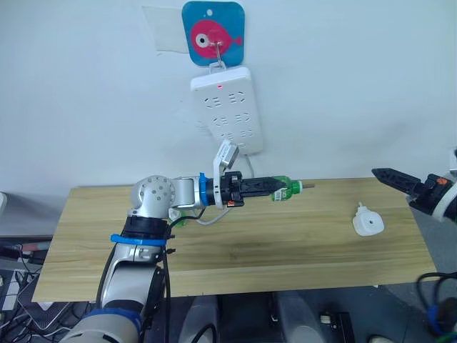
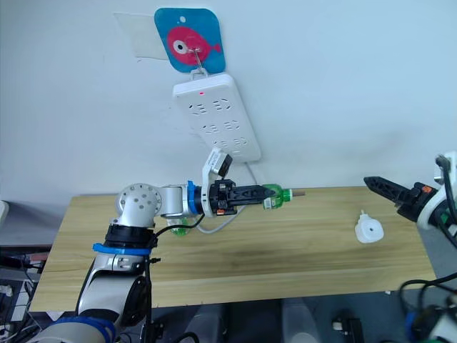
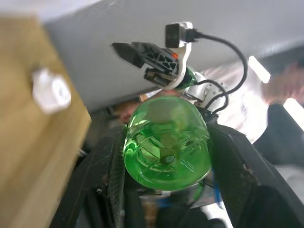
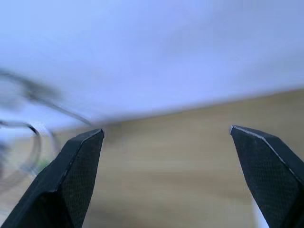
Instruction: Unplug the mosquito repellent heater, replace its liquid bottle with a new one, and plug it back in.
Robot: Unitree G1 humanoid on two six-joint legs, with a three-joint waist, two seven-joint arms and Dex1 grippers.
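Observation:
My left gripper is shut on a green liquid bottle, held level above the back of the wooden table with its thin wick pointing right. In the left wrist view the bottle sits between the two black fingers. The white mosquito repellent heater lies on the table at the right, apart from the power strip. Above the table's right end hangs my right gripper, open and holding nothing, its fingers spread wide. It points left, a little above and right of the heater.
A long white power strip with a red light hangs on the wall from a fish-shaped hook; its cable drops onto the table. Something green lies under my left forearm. The table's front and right edges are near.

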